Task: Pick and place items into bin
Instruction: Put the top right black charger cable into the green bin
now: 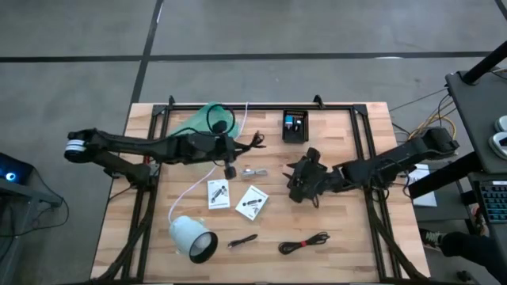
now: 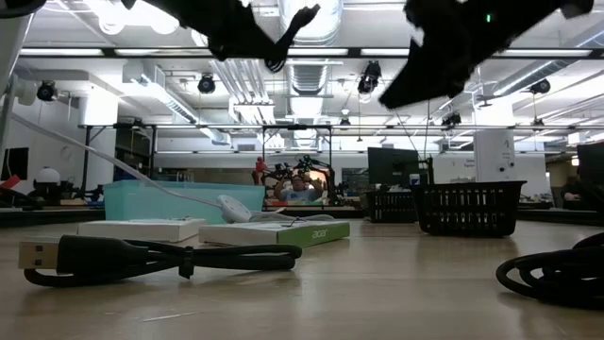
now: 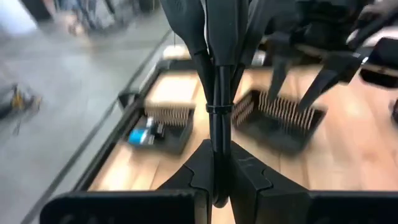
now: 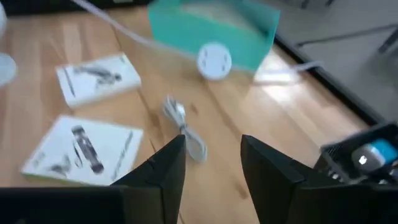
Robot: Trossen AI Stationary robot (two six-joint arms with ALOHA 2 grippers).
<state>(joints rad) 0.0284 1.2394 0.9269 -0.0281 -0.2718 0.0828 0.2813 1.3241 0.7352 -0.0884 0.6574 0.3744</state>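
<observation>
L gripper (image 3: 214,155) fingers pinched a black cable (image 3: 214,93): prob. light, flexible, slippery; grip mid-length. R gripper (image 4: 211,168) fingers were spread, empty, near surface centre.

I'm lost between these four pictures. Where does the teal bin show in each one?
High view: teal bin at top, left of centre, by the left arm.
Low view: the bin at left, behind the white cards.
Left wrist view: absent; left hand grips a black cable.
Right wrist view: the bin at top middle.
Shared landmark: the white cards.
</observation>
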